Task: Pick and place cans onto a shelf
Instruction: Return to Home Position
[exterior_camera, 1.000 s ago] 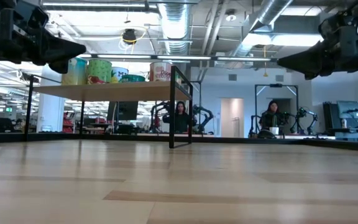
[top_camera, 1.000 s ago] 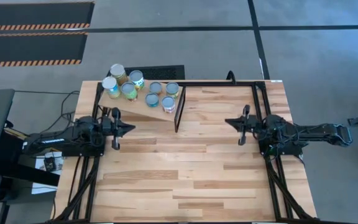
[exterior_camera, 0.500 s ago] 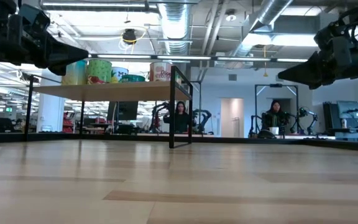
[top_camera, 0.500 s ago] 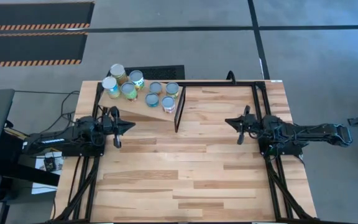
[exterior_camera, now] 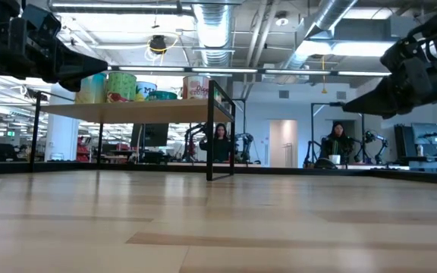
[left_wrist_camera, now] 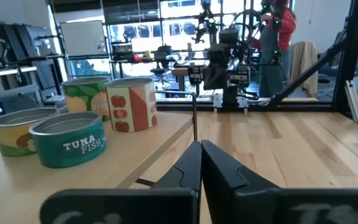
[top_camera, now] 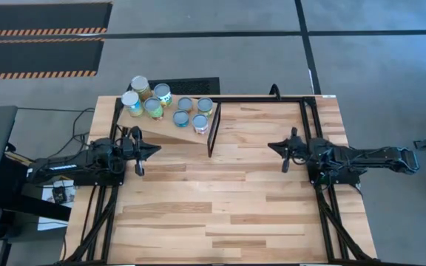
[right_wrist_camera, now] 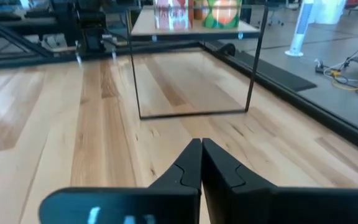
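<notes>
The right gripper (top_camera: 274, 146) is moving down a little. In the low view it now sits lower than it did a moment ago. The left gripper (top_camera: 154, 150) has hardly moved and hangs over the 9 o'clock side of the table (top_camera: 220, 214), just by the near edge of the shelf (top_camera: 161, 128). Both grippers have their fingers pressed together, and nothing is between them. All the cans (top_camera: 153, 108) are up on the shelf, which stands at the 11 o'clock corner of the table. I count eight round tops, packed close. The green tuna can (left_wrist_camera: 70, 138) sits near the shelf edge closest to the left gripper. I see no can down on the planks. So I think the job of putting cans away is done, and the arms are just going back to rest, with the right gripper over the 3 o'clock side. The table is made of light wood planks and looks flat and smooth. Around it is a grey floor (top_camera: 390, 66), and black mats (top_camera: 43, 29) with orange stripes lie up at 11 o'clock. In the low view the room behind is big, with pipes (exterior_camera: 211, 30) on the ceiling and two people (exterior_camera: 221, 142) far off past the table.
</notes>
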Tool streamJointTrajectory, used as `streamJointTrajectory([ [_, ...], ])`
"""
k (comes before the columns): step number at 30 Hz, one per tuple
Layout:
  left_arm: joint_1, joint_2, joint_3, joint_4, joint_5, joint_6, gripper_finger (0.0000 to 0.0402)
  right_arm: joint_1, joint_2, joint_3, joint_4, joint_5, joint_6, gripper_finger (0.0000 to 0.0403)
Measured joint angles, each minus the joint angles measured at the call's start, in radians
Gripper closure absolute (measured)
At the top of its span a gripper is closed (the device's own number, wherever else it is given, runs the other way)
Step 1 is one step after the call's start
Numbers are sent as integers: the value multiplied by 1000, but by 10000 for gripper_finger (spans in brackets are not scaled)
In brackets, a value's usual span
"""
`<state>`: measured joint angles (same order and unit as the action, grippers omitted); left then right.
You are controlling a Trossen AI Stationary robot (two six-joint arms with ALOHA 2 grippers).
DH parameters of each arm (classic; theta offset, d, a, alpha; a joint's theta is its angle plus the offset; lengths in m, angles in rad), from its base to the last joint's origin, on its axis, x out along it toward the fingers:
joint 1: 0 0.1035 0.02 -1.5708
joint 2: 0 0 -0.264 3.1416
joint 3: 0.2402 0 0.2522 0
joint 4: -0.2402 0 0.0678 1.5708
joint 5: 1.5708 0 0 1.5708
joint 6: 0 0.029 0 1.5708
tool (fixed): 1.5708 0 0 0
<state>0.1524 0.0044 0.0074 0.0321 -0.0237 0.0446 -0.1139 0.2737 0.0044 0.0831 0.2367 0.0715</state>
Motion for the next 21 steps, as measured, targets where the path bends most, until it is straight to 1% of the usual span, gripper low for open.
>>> streamJointTrajectory([
  [21,0,0,0,0,0,-3,401,0,0,0,-26,-2,0,376],
])
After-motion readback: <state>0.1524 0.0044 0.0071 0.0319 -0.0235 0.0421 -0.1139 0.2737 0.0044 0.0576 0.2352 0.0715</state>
